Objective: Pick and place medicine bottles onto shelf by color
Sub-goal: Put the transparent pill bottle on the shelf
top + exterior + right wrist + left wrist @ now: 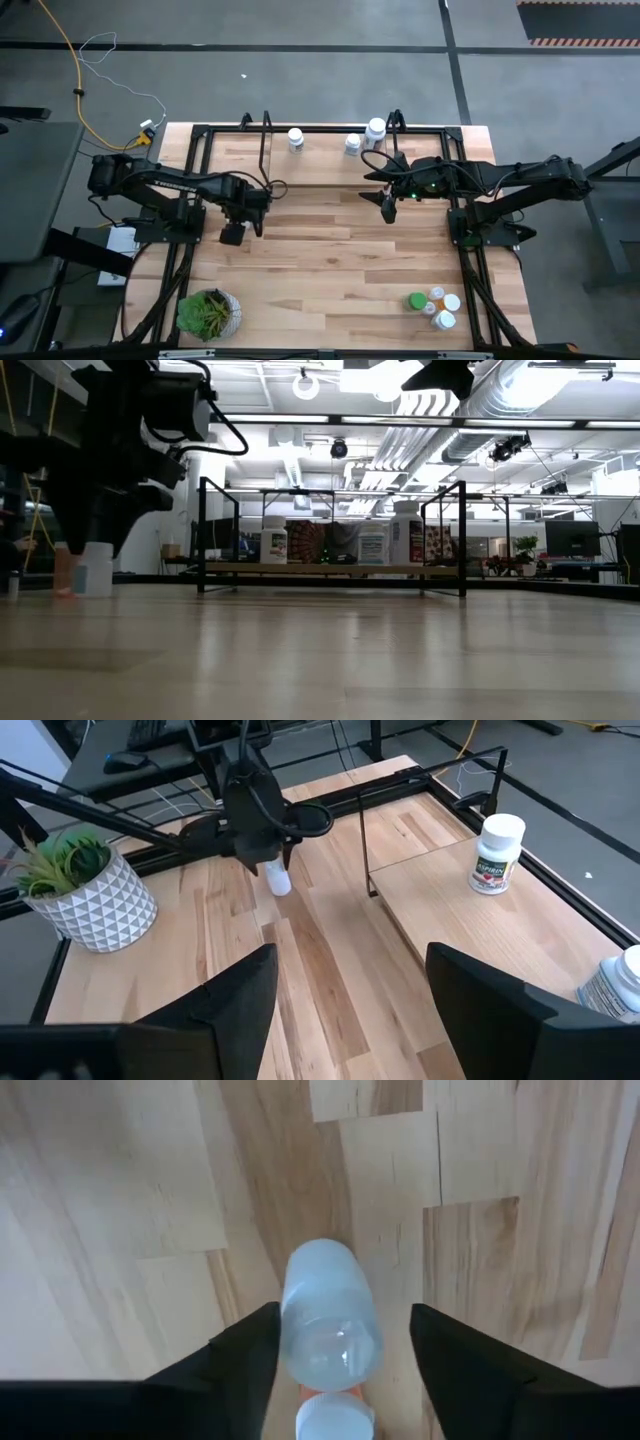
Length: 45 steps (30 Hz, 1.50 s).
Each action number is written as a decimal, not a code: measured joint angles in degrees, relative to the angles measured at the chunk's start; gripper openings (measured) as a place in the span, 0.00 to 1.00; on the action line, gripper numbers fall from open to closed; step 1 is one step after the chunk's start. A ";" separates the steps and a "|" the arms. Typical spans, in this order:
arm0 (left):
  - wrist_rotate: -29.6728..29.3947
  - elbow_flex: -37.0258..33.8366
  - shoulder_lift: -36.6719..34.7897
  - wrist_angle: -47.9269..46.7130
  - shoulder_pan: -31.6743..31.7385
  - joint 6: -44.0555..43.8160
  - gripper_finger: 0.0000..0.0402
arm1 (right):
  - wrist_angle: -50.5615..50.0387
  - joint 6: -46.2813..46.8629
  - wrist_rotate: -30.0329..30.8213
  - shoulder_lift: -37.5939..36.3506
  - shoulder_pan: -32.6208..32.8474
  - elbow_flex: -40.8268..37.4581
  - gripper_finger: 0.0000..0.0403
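The left gripper (340,1342) has its jaws around a clear white bottle (330,1315), not visibly clenched. The right gripper (350,990) hangs released. A shelf (520,935) bottle (496,853) has a red label, unreadable.

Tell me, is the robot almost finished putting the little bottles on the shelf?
Not yet. Three white bottles already stand on the shelf. The left gripper is down around another white bottle on the table, fingers either side of it, not yet clearly squeezing. The right gripper waits open near the shelf. A bunch of bottles, one green, still sits at the table's corner.
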 joint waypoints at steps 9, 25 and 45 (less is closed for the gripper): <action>-0.98 0.01 -0.01 0.01 0.01 -0.25 0.33 | 0.02 0.02 -0.02 0.00 0.00 0.00 0.61; 8.31 34.58 4.11 -19.02 0.05 -6.69 0.32 | 0.03 0.02 -0.01 0.00 0.00 0.00 0.61; -3.97 68.14 38.62 -31.92 21.61 0.33 0.34 | 0.04 0.57 0.00 0.02 0.00 0.00 0.61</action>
